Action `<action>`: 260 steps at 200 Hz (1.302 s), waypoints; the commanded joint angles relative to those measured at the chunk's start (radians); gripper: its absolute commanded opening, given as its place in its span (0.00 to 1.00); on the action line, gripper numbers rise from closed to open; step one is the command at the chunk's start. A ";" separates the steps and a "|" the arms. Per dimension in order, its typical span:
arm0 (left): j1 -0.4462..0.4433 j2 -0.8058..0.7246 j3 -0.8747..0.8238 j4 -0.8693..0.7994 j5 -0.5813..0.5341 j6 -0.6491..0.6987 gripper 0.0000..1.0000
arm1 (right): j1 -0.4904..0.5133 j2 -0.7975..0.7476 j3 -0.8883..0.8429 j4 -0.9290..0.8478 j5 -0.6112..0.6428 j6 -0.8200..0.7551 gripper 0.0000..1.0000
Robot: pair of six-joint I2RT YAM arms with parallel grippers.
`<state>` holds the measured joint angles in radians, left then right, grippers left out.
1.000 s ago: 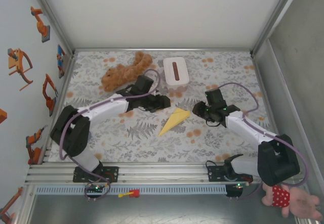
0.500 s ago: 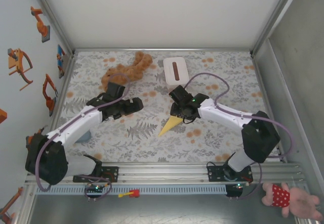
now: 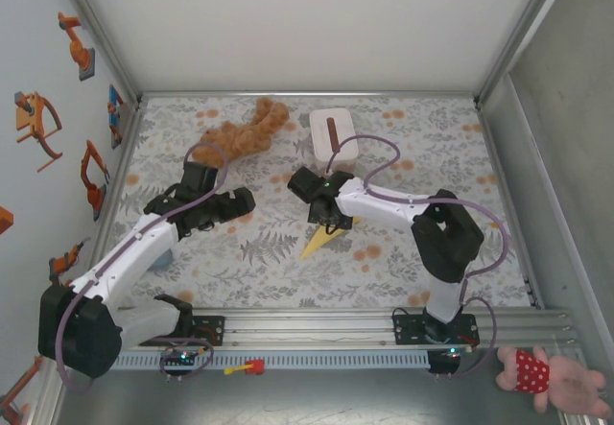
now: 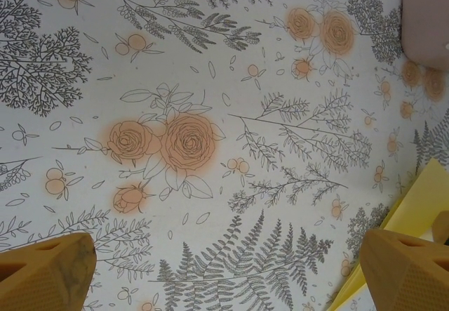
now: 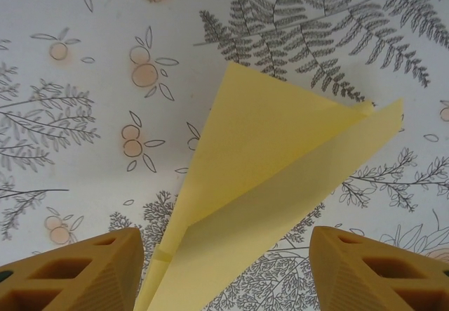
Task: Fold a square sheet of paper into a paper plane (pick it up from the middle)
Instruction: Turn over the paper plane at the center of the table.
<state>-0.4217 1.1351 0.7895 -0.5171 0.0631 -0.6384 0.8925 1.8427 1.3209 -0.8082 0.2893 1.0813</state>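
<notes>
Floral cloth covers the counter [image 3: 441,156], boxed in by a pale wall at the top of the frame, a sticker-dotted wall on the left and a metal-framed panel on the right, with an aluminium rail along its lower edge.

The paper plane [image 3: 317,245] lies flat near the middle of the counter, with its nose pointing toward the lower left. The right fingers [image 3: 326,221] hang over its wide tail end. In the right wrist view these fingers [image 5: 379,272] stand apart at either side of the plane [image 5: 266,184], whose layered wings and centre crease spread up the frame. Whether they touch the paper I cannot tell.

The left fingers [image 3: 242,198] sit well to the left of the plane, spread wide with bare cloth between them. In the left wrist view one finger [image 4: 407,269] is just beside the plane's yellow edge [image 4: 421,213].

A brown plush toy [image 3: 240,137] and a white box [image 3: 333,134] sit along the upper edge of the counter, behind both arms. Bare cloth stretches wide on the right of the frame and along the lower edge beside the rail.
</notes>
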 commanded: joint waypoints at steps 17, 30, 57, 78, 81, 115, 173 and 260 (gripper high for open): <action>0.009 -0.011 -0.019 -0.023 -0.006 0.029 0.96 | 0.011 0.059 0.050 -0.094 0.032 0.054 0.63; 0.008 -0.010 -0.020 -0.021 -0.003 0.029 0.96 | 0.011 0.061 0.049 -0.102 0.031 0.062 0.62; 0.009 -0.014 -0.020 -0.021 0.010 0.031 0.96 | 0.014 0.025 0.027 -0.119 0.032 0.093 0.55; 0.008 -0.016 -0.020 -0.019 0.010 0.031 0.96 | 0.016 -0.012 0.004 -0.125 0.048 0.116 0.52; 0.008 -0.015 -0.019 -0.019 0.011 0.031 0.96 | 0.016 -0.016 0.002 -0.125 0.049 0.119 0.51; 0.008 -0.010 -0.017 -0.018 0.015 0.030 0.96 | 0.017 -0.019 -0.012 -0.129 0.042 0.144 0.44; 0.008 0.003 -0.015 -0.018 0.017 0.030 0.96 | 0.022 -0.006 -0.027 -0.107 0.022 0.156 0.37; 0.008 0.006 -0.014 -0.020 0.021 0.031 0.96 | 0.022 0.011 -0.057 -0.066 -0.007 0.178 0.30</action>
<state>-0.4179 1.1393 0.7776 -0.5171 0.0715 -0.6277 0.9070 1.8454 1.2816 -0.8703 0.2665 1.2179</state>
